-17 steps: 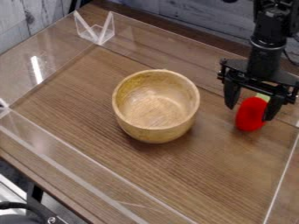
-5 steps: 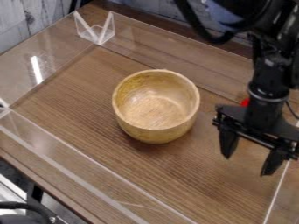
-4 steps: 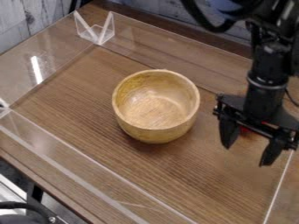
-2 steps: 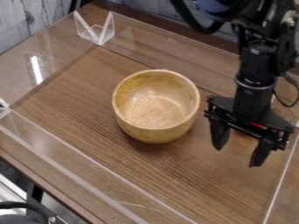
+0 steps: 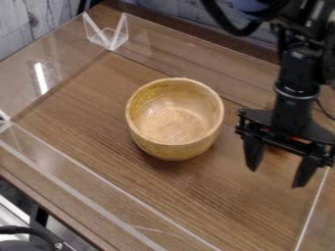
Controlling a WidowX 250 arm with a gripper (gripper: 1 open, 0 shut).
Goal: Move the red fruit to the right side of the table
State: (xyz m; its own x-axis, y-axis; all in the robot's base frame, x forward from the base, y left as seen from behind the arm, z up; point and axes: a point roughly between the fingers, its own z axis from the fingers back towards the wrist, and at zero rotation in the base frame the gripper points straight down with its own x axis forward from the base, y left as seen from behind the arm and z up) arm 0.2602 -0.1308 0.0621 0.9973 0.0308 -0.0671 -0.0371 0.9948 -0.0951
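The black two-fingered gripper (image 5: 280,168) pointed straight down over the right part of the brown wood-grain table (image 5: 112,176). Its dark fingers (image 5: 256,157) were spread wide with nothing between them, and only bare tabletop showed in the gap. Only small bits of the bright red strawberry-like fruit could be seen through the gripper's body. It was not between the fingers, on the open wood around them, or in the round light wooden bowl (image 5: 174,118), whose hollow looked empty. It was mostly hidden behind the gripper body, on the far right side. The bowl stood to the left of the gripper, near but apart from the nearer finger. Since the gripper already stood close to the table's right edge, the fruit may well have been on the right side already. That was a judgement from the empty, spread fingers and the bits of red that showed.
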